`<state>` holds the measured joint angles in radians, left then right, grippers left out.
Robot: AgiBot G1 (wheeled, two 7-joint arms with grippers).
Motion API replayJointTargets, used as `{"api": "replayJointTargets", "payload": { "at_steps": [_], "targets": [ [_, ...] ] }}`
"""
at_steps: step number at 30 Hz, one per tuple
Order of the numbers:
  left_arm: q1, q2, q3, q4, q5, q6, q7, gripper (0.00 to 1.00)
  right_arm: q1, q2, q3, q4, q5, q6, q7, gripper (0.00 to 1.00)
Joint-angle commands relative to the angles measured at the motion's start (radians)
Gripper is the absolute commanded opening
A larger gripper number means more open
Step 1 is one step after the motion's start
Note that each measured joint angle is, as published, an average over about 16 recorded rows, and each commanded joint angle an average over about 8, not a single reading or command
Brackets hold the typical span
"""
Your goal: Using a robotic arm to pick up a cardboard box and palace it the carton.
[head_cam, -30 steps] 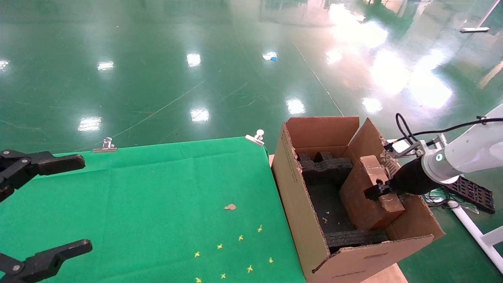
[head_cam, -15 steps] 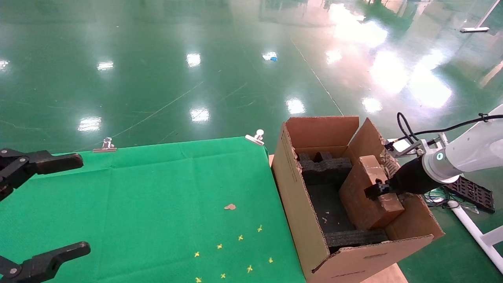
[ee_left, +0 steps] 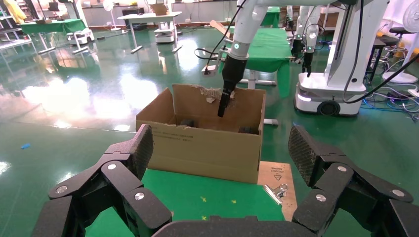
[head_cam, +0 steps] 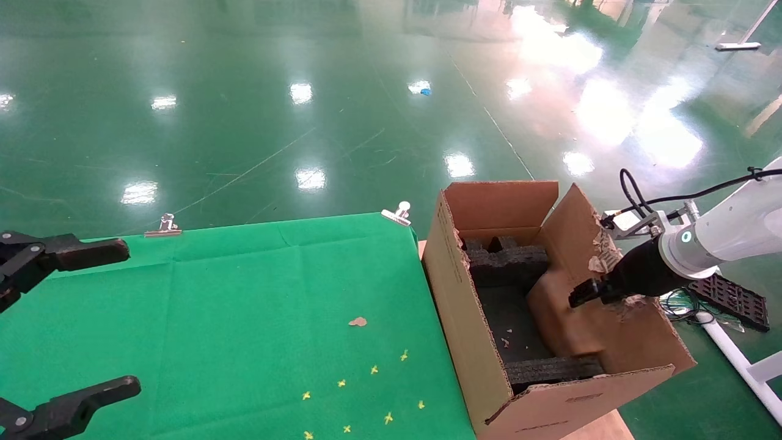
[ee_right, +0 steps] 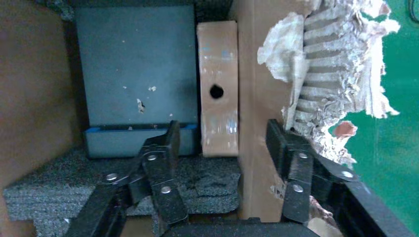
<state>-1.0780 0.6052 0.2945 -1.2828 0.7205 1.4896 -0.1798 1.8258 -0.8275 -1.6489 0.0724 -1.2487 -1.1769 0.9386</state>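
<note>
right black linkage-finger gripper point(ee_right: 222, 148): spread wide, empty | small brown cardboard box point(ee_right: 217, 89) below, inside large corrugated carton point(head_cam: 489, 360) | risk: finger snagging torn flap point(ee_right: 331, 79) alongside

1. Bright, even overhead light in all three views.
2. Head view: glossy floor point(head_cam: 305, 122) throws hard white glare patches, a large blown-out one at the upper right.
3. Cloth point(head_cam: 244, 318) is matte, evenly lit, with only faint shadows.
4. Carton point(head_cam: 464, 318) interior is dim around the black foam point(head_cam: 507, 263).
5. Box point(head_cam: 562, 318) looks smeared with motion blur in the head view.
6. Left wrist view: sharp, with floor glare.
</note>
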Motion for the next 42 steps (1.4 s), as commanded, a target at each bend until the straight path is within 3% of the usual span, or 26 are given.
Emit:
{"api": "replayJointTargets", "payload": {
  "at_steps": [1, 7, 18, 26, 32, 42],
  "targets": [
    [0.0, 0.0, 0.0, 0.0, 0.0, 0.0, 0.0, 1.0, 0.001, -0.003, 0.0, -0.006, 0.0, -0.002, -0.001, 1.0],
    [0.0, 0.0, 0.0, 0.0, 0.0, 0.0, 0.0, 1.0, 0.075, -0.004, 0.005, 0.0, 0.003, -0.022, -0.04, 1.0],
    [0.0, 0.0, 0.001, 0.0, -0.001, 0.0, 0.001, 1.0, 0.354, 0.015, 0.016, 0.06, 0.001, -0.084, -0.168, 1.0],
    [0.0, -0.001, 0.001, 0.0, -0.001, -0.001, 0.001, 1.0, 0.455, 0.046, 0.038, 0.125, 0.014, -0.052, -0.241, 1.0],
    [0.0, -0.001, 0.002, 0.001, -0.002, -0.001, 0.001, 1.0, 0.441, 0.06, 0.09, 0.179, 0.038, -0.046, -0.268, 1.0],
    [-0.001, -0.001, 0.002, 0.001, -0.002, -0.001, 0.001, 1.0, 0.244, 0.086, 0.301, 0.349, 0.117, -0.091, -0.347, 1.0]
  ]
}}
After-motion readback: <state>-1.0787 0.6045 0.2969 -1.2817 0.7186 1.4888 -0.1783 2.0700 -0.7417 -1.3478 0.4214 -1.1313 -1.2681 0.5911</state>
